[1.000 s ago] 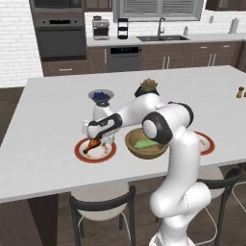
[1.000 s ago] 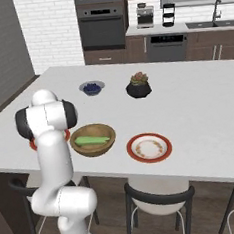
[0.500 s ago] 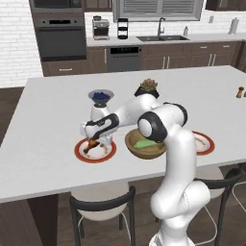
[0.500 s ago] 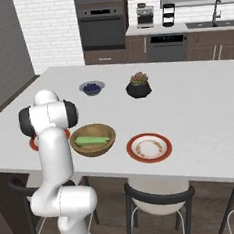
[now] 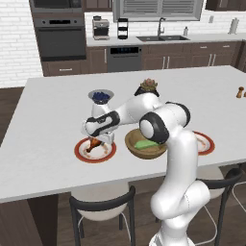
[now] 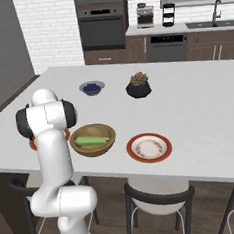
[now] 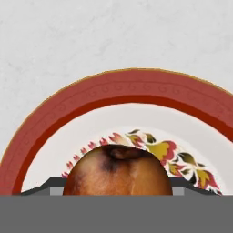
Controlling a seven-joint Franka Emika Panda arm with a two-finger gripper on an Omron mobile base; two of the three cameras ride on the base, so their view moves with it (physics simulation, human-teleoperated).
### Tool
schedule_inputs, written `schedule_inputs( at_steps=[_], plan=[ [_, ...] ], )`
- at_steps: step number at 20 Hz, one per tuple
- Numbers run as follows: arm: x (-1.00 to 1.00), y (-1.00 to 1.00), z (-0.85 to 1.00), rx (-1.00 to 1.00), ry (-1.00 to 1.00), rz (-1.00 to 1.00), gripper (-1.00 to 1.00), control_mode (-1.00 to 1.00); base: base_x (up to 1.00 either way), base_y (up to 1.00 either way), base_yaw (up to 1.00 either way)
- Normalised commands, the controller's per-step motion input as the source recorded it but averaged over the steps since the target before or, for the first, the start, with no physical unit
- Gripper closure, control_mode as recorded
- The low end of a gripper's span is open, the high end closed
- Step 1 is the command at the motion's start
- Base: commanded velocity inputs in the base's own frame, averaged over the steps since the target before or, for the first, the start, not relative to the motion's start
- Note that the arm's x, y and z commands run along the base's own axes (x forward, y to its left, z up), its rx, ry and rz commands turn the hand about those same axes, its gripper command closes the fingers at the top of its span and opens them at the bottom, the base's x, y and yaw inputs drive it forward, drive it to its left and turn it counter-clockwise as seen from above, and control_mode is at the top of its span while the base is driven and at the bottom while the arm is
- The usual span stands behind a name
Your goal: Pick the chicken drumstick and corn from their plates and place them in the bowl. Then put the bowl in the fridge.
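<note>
Since a second ago I am seeing the gripper [image 5: 97, 140] sitting slightly higher over the left red-rimmed white plate [image 5: 82, 153], its fingers closed around the glossy orange-brown chicken drumstick [image 7: 117, 170]. I am judging them to be gripping the meat. From the hand camera, the drumstick's plump end is held just above the plate's painted centre, between the dark fingertips. The pale green cylinder of corn [image 6: 92, 140] is already lying in the deep light brown wooden bowl [image 6: 94, 148], just beside this plate, so the carry should be short. The other red-rimmed plate [image 6: 149, 148] is sitting empty.
</note>
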Motion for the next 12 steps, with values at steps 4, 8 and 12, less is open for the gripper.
schedule_inputs(
  at_steps=[4,8,12],
  plan=[
    [-0.76,-0.38,0.94,0.11,-0.01,0.0,1.0,-1.0,0.0,0.0,0.0],
    [-1.0,-0.77,1.0,0.1,-0.06,0.0,1.0,-1.0,0.0,0.0,0.0],
    [-0.98,-1.0,0.7,0.03,-0.01,-0.02,1.0,-1.0,0.0,0.0,0.0]
  ],
)
